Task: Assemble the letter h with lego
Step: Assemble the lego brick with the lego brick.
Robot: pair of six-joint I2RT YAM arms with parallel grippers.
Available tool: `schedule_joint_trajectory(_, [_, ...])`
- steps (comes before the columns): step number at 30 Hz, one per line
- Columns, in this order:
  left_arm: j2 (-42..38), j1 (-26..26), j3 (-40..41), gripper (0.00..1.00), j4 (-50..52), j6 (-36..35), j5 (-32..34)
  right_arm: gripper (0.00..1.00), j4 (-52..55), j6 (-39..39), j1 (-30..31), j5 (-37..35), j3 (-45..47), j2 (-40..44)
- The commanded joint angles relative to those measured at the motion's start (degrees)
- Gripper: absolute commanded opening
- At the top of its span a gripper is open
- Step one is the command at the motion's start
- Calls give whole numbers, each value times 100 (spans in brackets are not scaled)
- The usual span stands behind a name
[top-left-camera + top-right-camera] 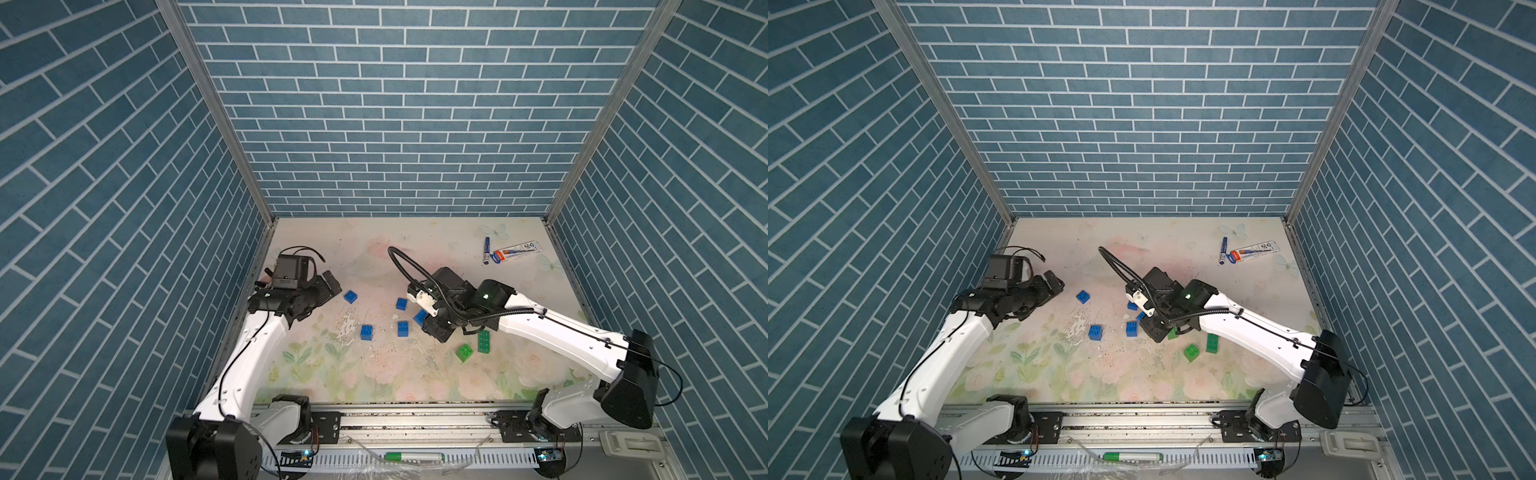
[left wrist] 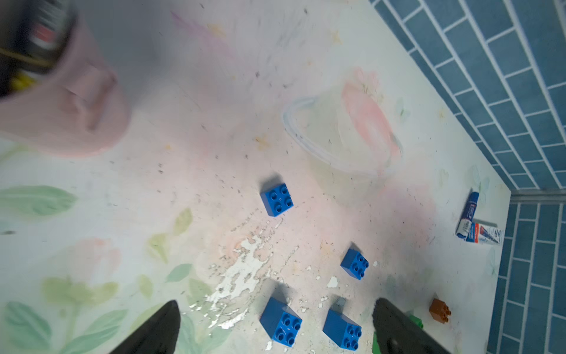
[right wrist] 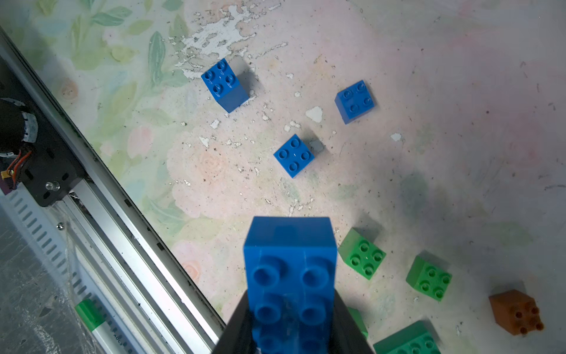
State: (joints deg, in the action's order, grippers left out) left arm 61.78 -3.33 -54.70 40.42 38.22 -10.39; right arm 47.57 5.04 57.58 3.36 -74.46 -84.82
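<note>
Right fingers (image 3: 235, 332) pinch long blue brick (image 3: 289, 260), mostly hidden under the wrist in both top views. Left fingers (image 2: 154, 332) spread. Marker pack (image 1: 517, 252) print unreadable.

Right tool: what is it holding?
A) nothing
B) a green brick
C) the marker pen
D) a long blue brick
D: in the right wrist view the right tool is shut on a long blue brick, with a black finger on either side of it.
</note>
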Motion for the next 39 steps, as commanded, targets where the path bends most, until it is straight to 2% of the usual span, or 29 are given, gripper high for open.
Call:
schedule_joint_trajectory(1, [-132, 453, 14, 99, 903, -595, -124, 0, 249, -576, 35, 287, -473, -505])
schedule_joint_trajectory(8, [-1078, 537, 681, 99, 986, -458, 249, 0, 663, -1251, 49, 571, -1674, -1735])
schedule_joint_trajectory(17, [-1704, 527, 254, 99, 1547, -666, 688, 0, 1497, -1874, 147, 507, -3365, -3298])
schedule_joint_trajectory(20, [-1958, 527, 361, 99, 1475, -631, 960, 0, 1720, -2048, 213, 580, -3872, -3698])
schedule_joint_trajectory(24, [-2198, 522, 445, 99, 1365, -616, 847, 0, 2116, -2228, 327, 617, -4531, -4294])
schedule_joint_trajectory(33, [-2367, 526, 513, 99, 1236, -577, 881, 0, 2661, -2418, 436, 489, -5482, -5146])
schedule_joint_trajectory(39, [-2414, 527, 537, 99, 1205, -553, 881, 0, 2812, -2478, 481, 563, -5851, -5381])
